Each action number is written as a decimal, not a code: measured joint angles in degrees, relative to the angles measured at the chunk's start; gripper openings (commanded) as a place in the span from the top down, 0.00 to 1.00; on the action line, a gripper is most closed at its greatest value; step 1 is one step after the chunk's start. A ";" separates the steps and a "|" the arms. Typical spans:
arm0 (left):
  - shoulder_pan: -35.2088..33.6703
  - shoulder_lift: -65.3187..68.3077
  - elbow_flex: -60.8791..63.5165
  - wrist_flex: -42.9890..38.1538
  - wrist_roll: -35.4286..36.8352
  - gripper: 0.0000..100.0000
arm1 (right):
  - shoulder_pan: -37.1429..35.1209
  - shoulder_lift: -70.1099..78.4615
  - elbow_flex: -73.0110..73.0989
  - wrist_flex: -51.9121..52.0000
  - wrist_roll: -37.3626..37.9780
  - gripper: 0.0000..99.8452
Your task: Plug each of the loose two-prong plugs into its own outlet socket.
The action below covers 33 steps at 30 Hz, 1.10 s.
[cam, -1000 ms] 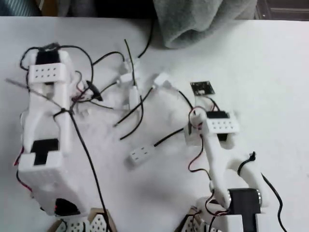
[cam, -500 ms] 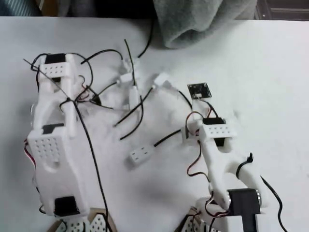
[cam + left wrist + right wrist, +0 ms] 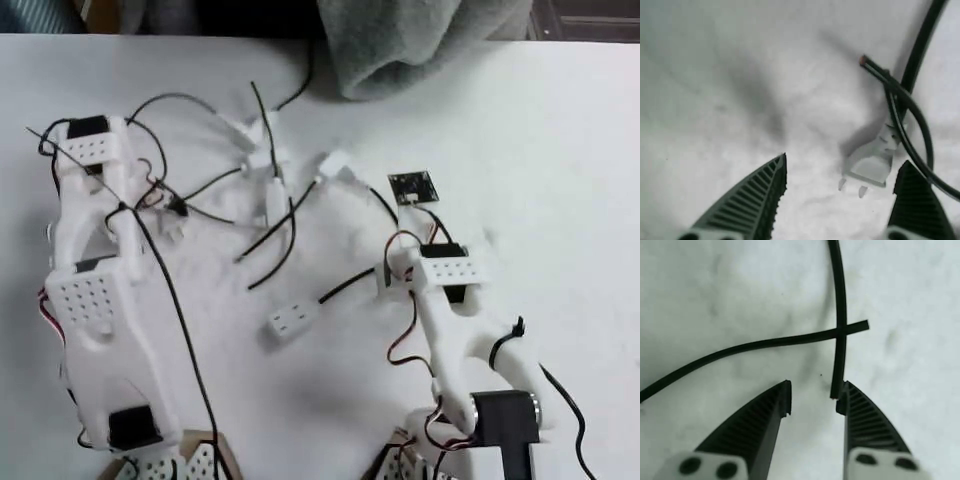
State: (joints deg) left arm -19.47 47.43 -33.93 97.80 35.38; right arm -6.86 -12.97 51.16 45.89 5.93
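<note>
White table (image 3: 560, 150), high view: my left arm (image 3: 95, 290) stands at the 9 o'clock side and my right arm (image 3: 450, 290) at 5 o'clock of centre. The socket (image 3: 293, 322) lies at 9 o'clock of the right arm, apart from it. Loose plugs (image 3: 268, 165) and black cords (image 3: 272, 228) tangle at 12 o'clock of the socket. As far as I can tell, nothing is seated in it.

Left wrist view: my left gripper (image 3: 844, 161) is spread wide above the table and holds nothing. One plug (image 3: 871, 161) lies flat between the fingers, just beside one of them. A cord (image 3: 921, 44) runs down and loops over its back.

Right wrist view: my right gripper (image 3: 816, 387) shows a narrower gap and is also empty. A cut cord end (image 3: 841, 355) stops against one fingertip.

Risks, as I judge them: closing the left gripper now could trap the looped cord with the plug, or knock the off-centre plug askew. Closing the right would pinch only cord and drag the tangle, shifting the socket.
</note>
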 measured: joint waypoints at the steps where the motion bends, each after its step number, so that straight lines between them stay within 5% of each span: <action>1: 0.09 0.53 -0.09 0.00 0.00 0.67 | 0.00 0.00 0.09 0.00 0.00 0.84; 8: 0.53 1.67 -0.09 -1.05 -3.43 0.67 | 0.00 0.00 0.09 0.00 0.00 0.84; 26: 1.67 1.58 -0.79 -6.51 -4.04 0.97 | -0.09 0.00 0.09 0.00 0.00 0.84; 33: 2.11 1.58 -0.97 -4.66 -7.91 0.98 | -0.09 0.00 0.09 0.00 0.00 0.84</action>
State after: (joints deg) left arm -17.36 49.01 -34.90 93.14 27.47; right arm -6.95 -12.97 51.25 45.89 5.93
